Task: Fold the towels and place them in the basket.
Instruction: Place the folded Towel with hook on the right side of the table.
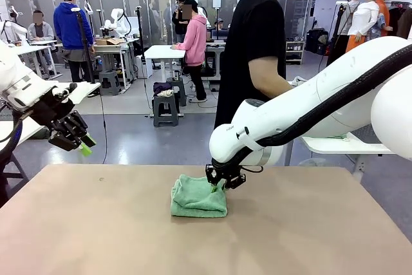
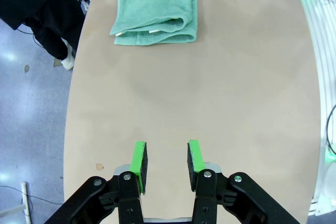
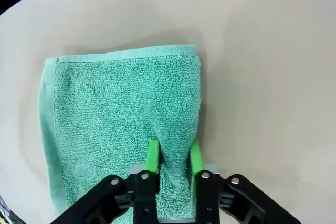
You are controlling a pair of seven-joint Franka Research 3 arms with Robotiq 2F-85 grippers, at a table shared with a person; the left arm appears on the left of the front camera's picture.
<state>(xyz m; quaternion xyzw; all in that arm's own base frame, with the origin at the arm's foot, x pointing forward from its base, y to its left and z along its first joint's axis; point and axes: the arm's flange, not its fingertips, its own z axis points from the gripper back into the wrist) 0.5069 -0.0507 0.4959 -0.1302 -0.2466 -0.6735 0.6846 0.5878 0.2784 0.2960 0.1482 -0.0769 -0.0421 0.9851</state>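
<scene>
A person (image 1: 254, 49) in black stands at the far edge of the counter (image 1: 96, 223), just behind the towel (image 1: 199, 196). The right arm reaches across the middle from the right, and the right hand (image 1: 217, 187) comes down on the towel's far right edge. Its pads pinch a raised ridge of terry between them. The left hand (image 1: 76, 141) hangs high at the left, well apart from the towel, its fingers partly spread and holding nothing.

The green towel lies folded flat at mid-counter. Its layered open edges face left. It looks nearly square, so its long axis cannot be told.
</scene>
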